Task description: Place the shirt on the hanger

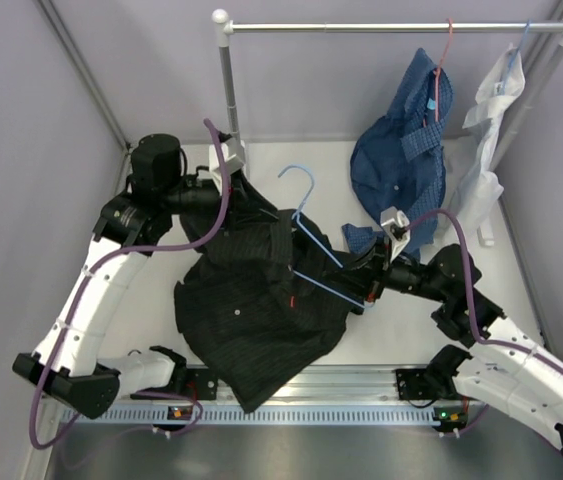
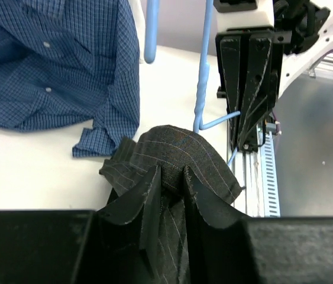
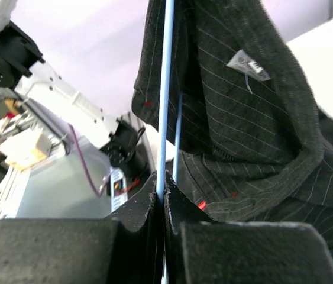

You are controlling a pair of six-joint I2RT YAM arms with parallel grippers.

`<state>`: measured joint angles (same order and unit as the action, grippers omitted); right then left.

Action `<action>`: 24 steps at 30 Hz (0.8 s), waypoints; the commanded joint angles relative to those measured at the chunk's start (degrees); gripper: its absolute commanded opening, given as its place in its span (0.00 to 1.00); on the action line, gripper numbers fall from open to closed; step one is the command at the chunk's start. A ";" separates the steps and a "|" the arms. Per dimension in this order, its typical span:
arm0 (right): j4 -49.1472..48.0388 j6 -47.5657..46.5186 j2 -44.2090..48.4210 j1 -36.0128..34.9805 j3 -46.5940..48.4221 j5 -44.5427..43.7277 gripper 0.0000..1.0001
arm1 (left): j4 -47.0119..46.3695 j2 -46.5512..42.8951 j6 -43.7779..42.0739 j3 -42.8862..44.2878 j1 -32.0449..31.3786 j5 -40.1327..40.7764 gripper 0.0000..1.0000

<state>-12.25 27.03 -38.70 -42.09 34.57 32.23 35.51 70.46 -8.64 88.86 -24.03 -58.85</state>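
Here the shirt [image 1: 251, 300] lies bunched at the middle of the table [image 1: 411, 340], its lowest corner reaching the near edge and its upper part lifted clear. The left gripper [image 2: 171, 177] pinches a fold of the black cloth, fingers pressed together on it. The hanger [image 1: 306, 225] crosses the shirt's right side with its hook pointing to the far wall. In the left wrist view its twisted neck rises just behind the pinched fold. The right gripper [image 3: 160, 180] is clamped tight on the hanger's wire, with the shirt's inner face and label [image 3: 247, 64] hanging just beside it. Whether a hanger shoulder already sits inside the collar cannot be told. Farther right, a blue shirt [image 1: 401, 150] hangs from the rail [image 1: 391, 27], well apart.

The step in hand appears to be drawing the collar opening over one hanger shoulder. To do this well, the right gripper should hold the wire steady while the left draws the fold up and across the shoulder. The cloth should be kept taut enough to open the neck, without dragging the wire out of the clamp
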 commanded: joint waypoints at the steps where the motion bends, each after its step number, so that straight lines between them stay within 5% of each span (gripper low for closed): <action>1: -2.43 -1.19 -0.15 0.43 3.57 2.75 0.00 | -2.20 -5.67 -0.14 -4.65 -0.23 0.04 0.26; 5: -2.34 -1.10 -1.38 0.43 4.72 3.98 0.00 | -2.11 -6.65 0.64 -6.68 -0.31 -1.79 0.39; 6: -2.34 -1.01 -2.08 0.43 4.98 4.33 0.00 | -2.11 -6.65 0.99 -6.77 -0.40 -2.23 0.53; 8: -2.34 -1.01 -2.70 0.43 5.77 5.30 0.00 | -2.11 -6.47 1.17 -7.12 -0.40 -3.81 0.61; 24: 0.28 -2.41 -3.14 0.43 8.67 8.73 0.00 | -2.20 -6.03 1.53 -9.76 -0.40 -5.58 0.42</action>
<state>-9.08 26.83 -43.05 -41.95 37.76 40.25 34.65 64.55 -6.74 79.85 -24.10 -62.35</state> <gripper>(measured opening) 0.005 0.435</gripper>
